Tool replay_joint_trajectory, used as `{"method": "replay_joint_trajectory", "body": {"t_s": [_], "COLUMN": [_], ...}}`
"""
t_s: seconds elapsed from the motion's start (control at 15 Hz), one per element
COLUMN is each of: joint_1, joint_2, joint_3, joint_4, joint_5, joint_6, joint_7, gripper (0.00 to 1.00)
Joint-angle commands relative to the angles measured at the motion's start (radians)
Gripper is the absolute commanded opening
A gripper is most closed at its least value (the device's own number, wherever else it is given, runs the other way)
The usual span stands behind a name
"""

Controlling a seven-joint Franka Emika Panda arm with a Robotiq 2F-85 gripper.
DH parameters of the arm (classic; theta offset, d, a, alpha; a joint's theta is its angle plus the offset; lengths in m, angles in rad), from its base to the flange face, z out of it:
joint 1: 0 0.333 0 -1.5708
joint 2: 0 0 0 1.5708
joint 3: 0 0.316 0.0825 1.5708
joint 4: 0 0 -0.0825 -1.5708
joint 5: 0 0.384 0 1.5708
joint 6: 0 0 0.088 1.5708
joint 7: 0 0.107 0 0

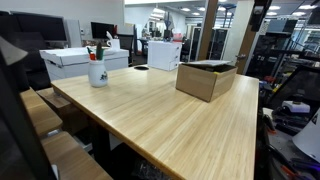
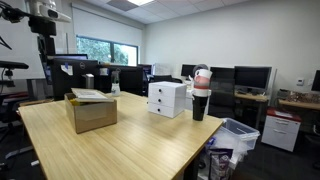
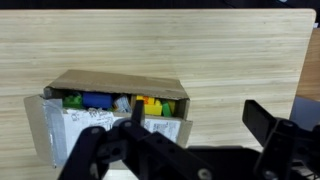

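In the wrist view my gripper [image 3: 198, 120] looks down from well above a light wooden table [image 3: 220, 50]. It is open, and bare tabletop and the right end of an open cardboard box show between its two dark fingers [image 3: 262, 120]. The box [image 3: 110, 115] lies below and to the left of the jaws. Inside are small green, blue, yellow and orange items, and a white label is on a top flap. The left finger overlaps the box's right end in the picture without touching it. Both exterior views show the same box [image 1: 205, 78] [image 2: 92, 108] on the table. I can make out the gripper in the second of them, but I cannot make it out for certain in the first.
A white cup [image 1: 97, 70] holding pens stands near one table corner. A white drawer unit [image 2: 167, 98] and a dark cup stack [image 2: 201, 95] stand near the opposite edge. A bin [image 2: 235, 135] sits on the floor beside the table, with desks, monitors and chairs around.
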State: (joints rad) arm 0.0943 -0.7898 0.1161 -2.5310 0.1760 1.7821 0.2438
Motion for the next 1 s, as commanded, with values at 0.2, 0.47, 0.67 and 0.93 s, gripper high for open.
{"method": "replay_joint_trajectory", "body": {"t_s": [0.2, 0.47, 0.67, 0.93], "joint_1": [-0.036, -0.06, -0.069, -0.081], "joint_2": [-0.106, -0.109, -0.098, -0.07], "joint_3": [0.006, 0.004, 0.001, -0.003], "joint_4": [-0.135, -0.218, -0.255, -0.248], "joint_5": [0.035, 0.044, 0.044, 0.041], "joint_6": [0.051, 0.161, 0.216, 0.234], "joint_7": [0.042, 0.054, 0.06, 0.073], "gripper": [1.0, 1.0, 0.74, 0.49]}}
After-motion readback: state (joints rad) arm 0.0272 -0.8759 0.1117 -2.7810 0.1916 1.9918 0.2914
